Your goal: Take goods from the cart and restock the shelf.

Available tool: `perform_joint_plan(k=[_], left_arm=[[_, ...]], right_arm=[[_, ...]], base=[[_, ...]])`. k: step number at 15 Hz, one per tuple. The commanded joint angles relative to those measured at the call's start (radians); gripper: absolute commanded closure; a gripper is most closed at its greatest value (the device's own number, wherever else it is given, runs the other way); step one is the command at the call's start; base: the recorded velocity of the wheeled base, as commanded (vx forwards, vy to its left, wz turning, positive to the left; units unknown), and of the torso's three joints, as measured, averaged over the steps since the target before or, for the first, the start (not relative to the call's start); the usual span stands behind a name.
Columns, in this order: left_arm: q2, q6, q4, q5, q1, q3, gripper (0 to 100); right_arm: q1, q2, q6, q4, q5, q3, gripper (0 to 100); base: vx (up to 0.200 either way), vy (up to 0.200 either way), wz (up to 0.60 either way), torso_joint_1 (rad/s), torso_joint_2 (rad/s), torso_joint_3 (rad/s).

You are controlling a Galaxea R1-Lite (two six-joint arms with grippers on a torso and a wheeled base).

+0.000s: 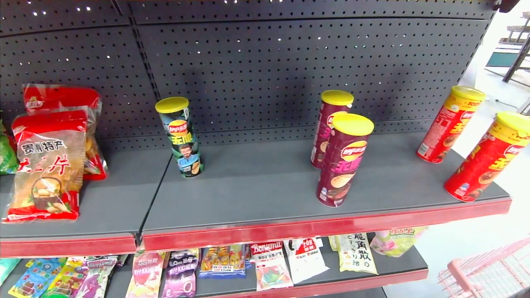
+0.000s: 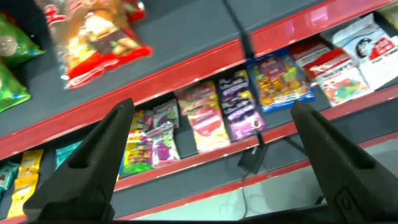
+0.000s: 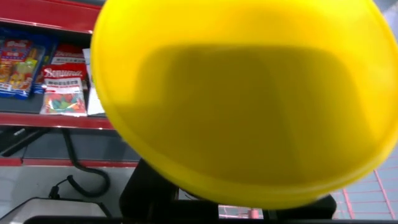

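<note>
Left tool: wide open, nothing in it, hanging in front of the candy packs on the lower shelf.
Right tool: holding a chip can. Its yellow lid is right up against my wrist camera, so the grip itself is hidden under it. The can is out in front of the lower shelf, with floor behind it.
Top shelf: all cans are upright with yellow lids.
- Dark green can: alone, near the left end of this board.
- Two maroon cans: front and back, one just behind the other, mid-shelf.
- Two red cans: and, at the right end. The nearer one is close to the front lip.

Red snack bags stand on the next board to the left.
Pink cart: low on my right, beside the shelf end.
</note>
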Motion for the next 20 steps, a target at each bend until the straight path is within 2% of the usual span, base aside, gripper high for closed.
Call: perform_joint_plan(k=[1,7,10,12,14,15,16,19,20], left_arm=[[0.002,0.0,0.0,0.001,0.0,0.0,0],[0.003,0.002,0.0,0.002,0.0,0.0,0],[0.011,0.003,-0.003,0.005,0.0,0.0,0],[0.011,0.019,-0.009,0.001,-0.005,0.002,0],[0.023,0.025,-0.018,0.002,-0.066,0.002,0],[0.065,0.019,-0.057,0.007,-0.081,0.002,0],[0.141,0.0,-0.136,0.013,-0.078,0.002,0],[0.557,-0.144,-0.548,-0.004,-0.075,0.0,0],[0.657,-0.166,-0.649,-0.005,-0.074,0.0,0]], right_arm=[[0.002,0.002,0.0,0.0,0.0,-0.001,100],[0.003,-0.001,0.0,-0.004,0.002,-0.002,100],[0.005,-0.005,-0.032,-0.009,0.005,-0.004,100],[0.005,-0.015,-0.034,-0.009,0.005,-0.002,100],[0.006,-0.041,-0.032,-0.011,0.013,-0.002,100],[0.006,-0.056,-0.032,-0.011,0.013,-0.002,100],[0.002,-0.061,-0.035,-0.012,0.004,-0.005,100],[-0.021,-0.048,-0.023,-0.011,0.014,-0.02,100],[-0.023,-0.064,-0.023,-0.007,0.017,-0.013,100]], base=[[0.0,0.2,0.0,0.007,0.0,0.007],[0.0,0.2,0.0,0.002,0.0,0.002],[0.0,0.0,0.0,0.0,0.0,0.0],[0.0,0.0,0.0,0.0,0.0,0.0],[0.0,0.0,0.0,0.0,0.0,0.0],[0.0,0.0,0.0,0.0,0.0,0.0],[0.0,0.0,0.0,0.0,0.0,0.0],[0.0,0.0,0.0,0.0,0.0,0.0],[0.0,0.0,0.0,0.0,0.0,0.0]])
